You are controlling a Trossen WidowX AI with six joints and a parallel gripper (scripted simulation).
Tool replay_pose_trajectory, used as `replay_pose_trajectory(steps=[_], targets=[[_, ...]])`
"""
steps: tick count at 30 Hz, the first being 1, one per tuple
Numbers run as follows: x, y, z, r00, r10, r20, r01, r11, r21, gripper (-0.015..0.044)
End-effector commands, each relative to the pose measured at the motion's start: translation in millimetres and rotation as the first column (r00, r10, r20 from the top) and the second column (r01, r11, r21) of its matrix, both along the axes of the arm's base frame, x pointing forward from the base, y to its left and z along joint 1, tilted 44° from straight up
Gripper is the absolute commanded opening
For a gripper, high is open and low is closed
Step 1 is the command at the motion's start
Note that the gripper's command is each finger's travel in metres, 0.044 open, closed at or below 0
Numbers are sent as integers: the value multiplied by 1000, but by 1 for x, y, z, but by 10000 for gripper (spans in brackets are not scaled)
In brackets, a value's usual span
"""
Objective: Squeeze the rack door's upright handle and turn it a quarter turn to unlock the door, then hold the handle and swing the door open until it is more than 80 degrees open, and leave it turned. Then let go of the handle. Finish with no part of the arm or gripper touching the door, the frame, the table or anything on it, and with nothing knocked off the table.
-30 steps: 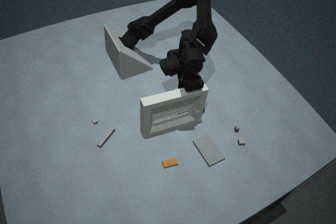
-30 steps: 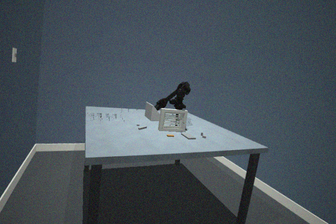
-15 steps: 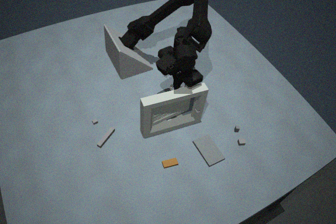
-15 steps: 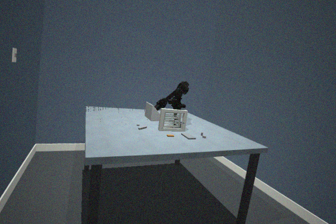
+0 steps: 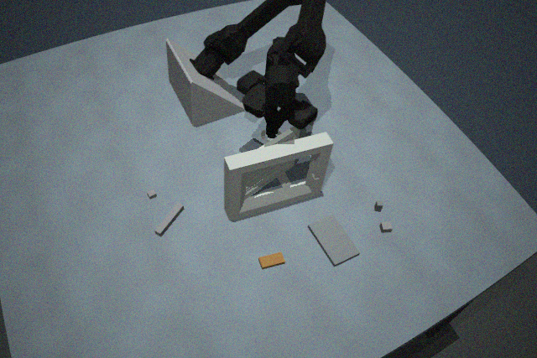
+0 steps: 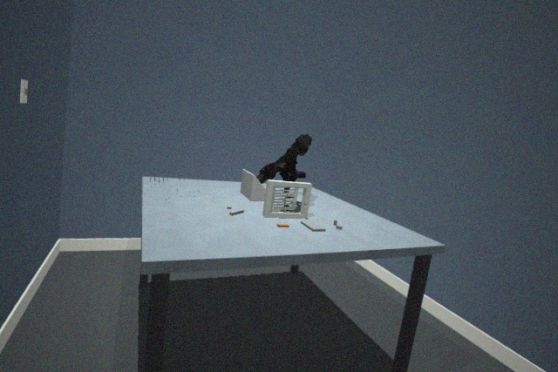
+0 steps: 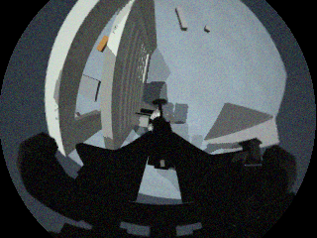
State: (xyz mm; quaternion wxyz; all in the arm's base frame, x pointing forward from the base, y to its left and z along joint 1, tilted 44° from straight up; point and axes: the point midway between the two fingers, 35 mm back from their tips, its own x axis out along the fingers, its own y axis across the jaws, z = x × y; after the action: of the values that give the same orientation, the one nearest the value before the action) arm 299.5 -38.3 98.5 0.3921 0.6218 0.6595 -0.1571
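The pale rack frame (image 5: 277,152) (image 6: 268,206) (image 7: 53,89) stands upright on the table (image 5: 86,284) (image 6: 202,241). Its slatted door (image 5: 284,137) (image 6: 282,199) (image 7: 130,64) is partly open, swung out on the arm's side, with a clear gap to the frame at the handle end. It looks well short of a right angle. My gripper (image 5: 271,133) (image 7: 161,134) points down behind the frame and is shut on the door's handle. The fingers hide most of the handle, so its exact turn cannot be told.
A tall grey angled panel (image 5: 216,105) (image 6: 252,190) (image 7: 238,119) stands by the arm's base. Beyond the frame lie an orange block (image 5: 272,260) (image 6: 282,225) (image 7: 102,44) and a flat grey plate (image 5: 334,240) (image 6: 312,226). A grey bar (image 5: 169,219) (image 7: 181,19) and small cubes lie to the sides.
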Motion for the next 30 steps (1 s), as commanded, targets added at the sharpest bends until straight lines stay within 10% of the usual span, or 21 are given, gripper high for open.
replay_pose_trajectory(steps=[1,30], targets=[[-5,-3,-3,996,58,68,-57,998,-20,18],[-51,-30,-36,881,345,325,-326,939,-112,18]])
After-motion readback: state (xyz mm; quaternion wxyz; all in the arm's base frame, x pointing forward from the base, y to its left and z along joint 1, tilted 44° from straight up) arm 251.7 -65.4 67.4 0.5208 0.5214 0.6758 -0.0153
